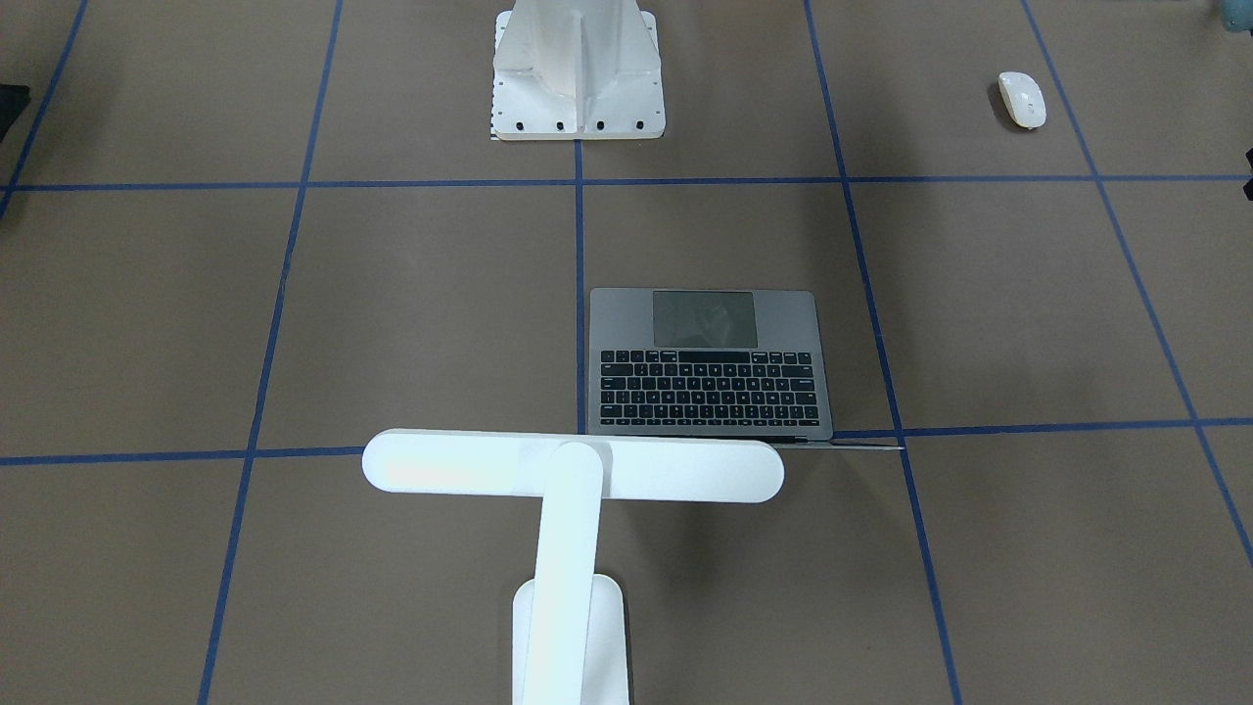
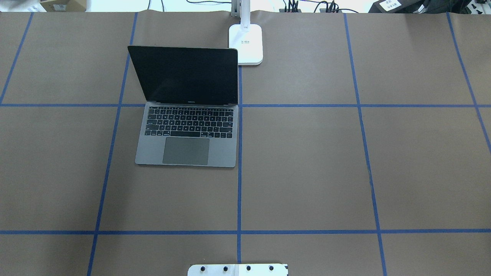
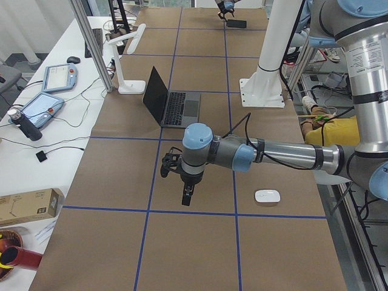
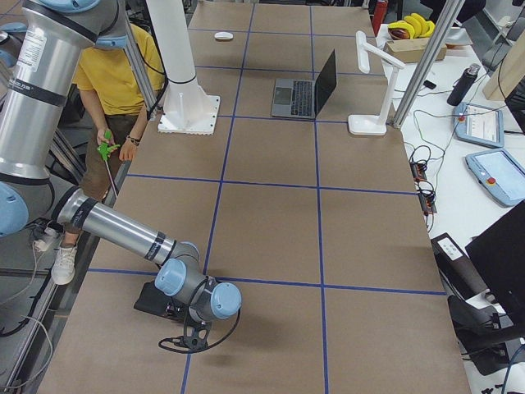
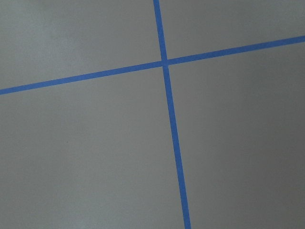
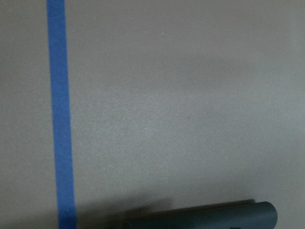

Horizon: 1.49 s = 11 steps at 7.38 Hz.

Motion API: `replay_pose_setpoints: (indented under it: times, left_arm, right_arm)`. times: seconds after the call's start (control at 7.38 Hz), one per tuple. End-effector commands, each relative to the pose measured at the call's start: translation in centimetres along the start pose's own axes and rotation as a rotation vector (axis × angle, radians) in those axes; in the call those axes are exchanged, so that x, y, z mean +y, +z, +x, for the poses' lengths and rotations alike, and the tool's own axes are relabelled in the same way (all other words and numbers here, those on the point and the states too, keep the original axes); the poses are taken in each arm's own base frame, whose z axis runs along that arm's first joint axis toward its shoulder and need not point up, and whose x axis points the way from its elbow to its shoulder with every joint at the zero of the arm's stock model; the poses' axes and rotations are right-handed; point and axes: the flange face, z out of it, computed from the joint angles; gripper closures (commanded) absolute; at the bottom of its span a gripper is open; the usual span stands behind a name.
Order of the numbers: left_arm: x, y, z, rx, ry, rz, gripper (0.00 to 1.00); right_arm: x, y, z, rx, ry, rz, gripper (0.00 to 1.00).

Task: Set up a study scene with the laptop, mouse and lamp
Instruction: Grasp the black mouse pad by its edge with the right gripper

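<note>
Lamp (image 1: 573, 509) up close under the front camera, its long white bar head (image 1: 440, 462) up high beyond the laptop (image 1: 710, 392). That looks like a finished placement to me. Its base (image 2: 246, 42) sits at the far edge of the table (image 2: 307, 161), just right of the screen (image 2: 184, 74) in the overhead view.

Now the laptop: open, screen upright and dark, black keys and grey trackpad (image 2: 186, 150) turned toward the robot. It's ready to use, slim grey metal, its right edge just beside a blue tape line (image 2: 239, 191).

And the mouse (image 3: 267, 196): small, glossy, white, oval, with a thin line down its middle. It lies alone on the robot's left, close to the robot's side of the table and well apart from the laptop. That's the piece out of place, I'd say.

Over there the left gripper (image 3: 187, 197) hangs fingers-down above bare table near the mouse, not touching it, likely poised to go for it. Claw apart or together? I cannot tell from the side.

At the other end the right gripper (image 4: 194, 335) hangs low by a black pad (image 4: 152, 297), and I cannot tell how its claw stands either.
</note>
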Motion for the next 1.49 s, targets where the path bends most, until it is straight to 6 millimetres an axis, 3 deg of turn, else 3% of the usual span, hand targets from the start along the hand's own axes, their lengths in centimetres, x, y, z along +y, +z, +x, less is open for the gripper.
replay_pose_setpoints:
  times: [0.0,0.54,0.81,0.95,1.35]
  left_arm:
    - [0.0,0.0,0.0,-0.001,-0.001,0.001,0.00]
    - [0.0,0.0,0.0,-0.001,-0.001,0.001,0.00]
    - [0.0,0.0,0.0,-0.001,-0.001,0.001,0.00]
    - [0.0,0.0,0.0,0.000,-0.001,0.001,0.00]
    - [0.0,0.0,0.0,0.000,-0.005,0.000,0.00]
  right_arm:
    - [0.3,-0.1,-0.2,0.001,-0.046,0.004,0.46]
    - [0.3,0.1,-0.2,0.010,-0.075,0.009,0.65]
    - [0.9,-0.4,-0.4,0.001,-0.109,0.013,0.86]
    - [1.9,-1.3,-0.7,-0.017,-0.133,0.019,0.94]
    - [5.5,-4.7,-1.6,-0.084,-0.187,0.021,1.00]
